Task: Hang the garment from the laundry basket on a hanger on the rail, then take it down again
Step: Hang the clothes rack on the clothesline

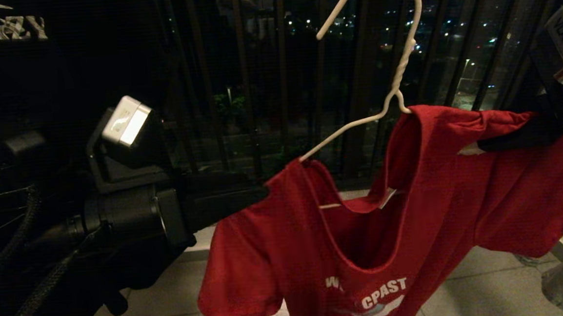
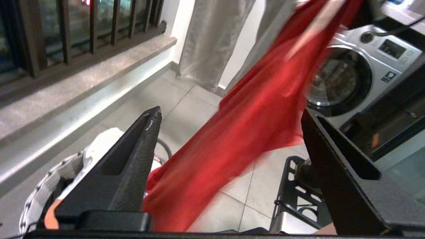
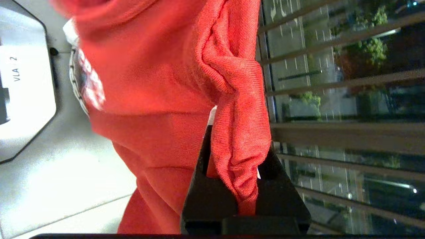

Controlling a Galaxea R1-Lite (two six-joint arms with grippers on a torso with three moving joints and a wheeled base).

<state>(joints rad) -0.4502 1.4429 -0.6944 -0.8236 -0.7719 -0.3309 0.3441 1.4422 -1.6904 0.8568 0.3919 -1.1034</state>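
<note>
A: Count?
B: One red short-sleeved "WEST COAST" T-shirt point(image 1: 365, 250), one thin white wire hanger point(image 1: 394, 87) threaded through its collar.
A: Grippers?
B: Two. Left gripper point(image 2: 229, 132) beside the shirt's sleeve, jaws spread, empty. Right gripper point(image 3: 232, 159) pinched on the shirt's far shoulder.

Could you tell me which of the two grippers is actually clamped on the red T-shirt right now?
The right gripper: its fingers are shut on a bunched fold of the red T-shirt. The left gripper stands wide open, with the cloth hanging loose between its fingers.
</note>
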